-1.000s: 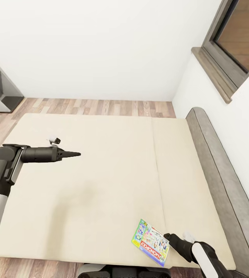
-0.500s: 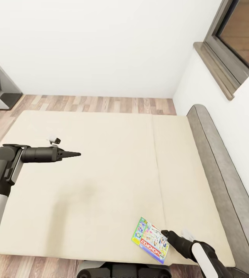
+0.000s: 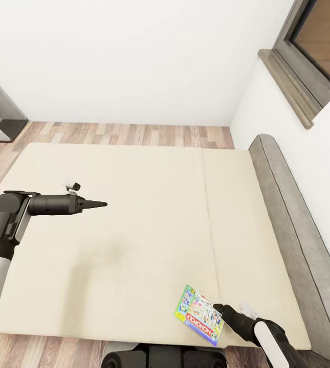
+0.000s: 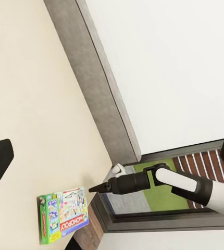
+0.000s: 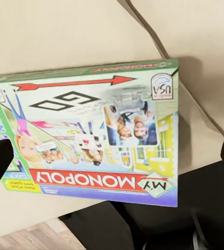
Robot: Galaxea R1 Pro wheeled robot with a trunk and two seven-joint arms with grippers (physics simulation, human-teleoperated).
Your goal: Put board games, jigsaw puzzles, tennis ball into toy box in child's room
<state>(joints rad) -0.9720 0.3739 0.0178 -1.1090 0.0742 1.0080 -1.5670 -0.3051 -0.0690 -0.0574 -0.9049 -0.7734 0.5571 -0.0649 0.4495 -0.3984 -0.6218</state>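
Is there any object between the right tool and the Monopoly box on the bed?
Nothing visible stands in the way. The right tool is right at the edge of the Monopoly box, which lies flat near the corner of the bed. Bare mattress surrounds the box; whether the tool touches it cannot be told.

We count just one board game (image 3: 199, 315) on the bed (image 3: 134, 230), plus two grippers, left (image 3: 101, 204) and right (image 3: 219, 308).

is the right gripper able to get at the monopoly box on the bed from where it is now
Probably yes. The right gripper hangs at the edge of the board game, which lies flat near the bed's front edge with nothing between them. Whether its jaws are open is unclear.
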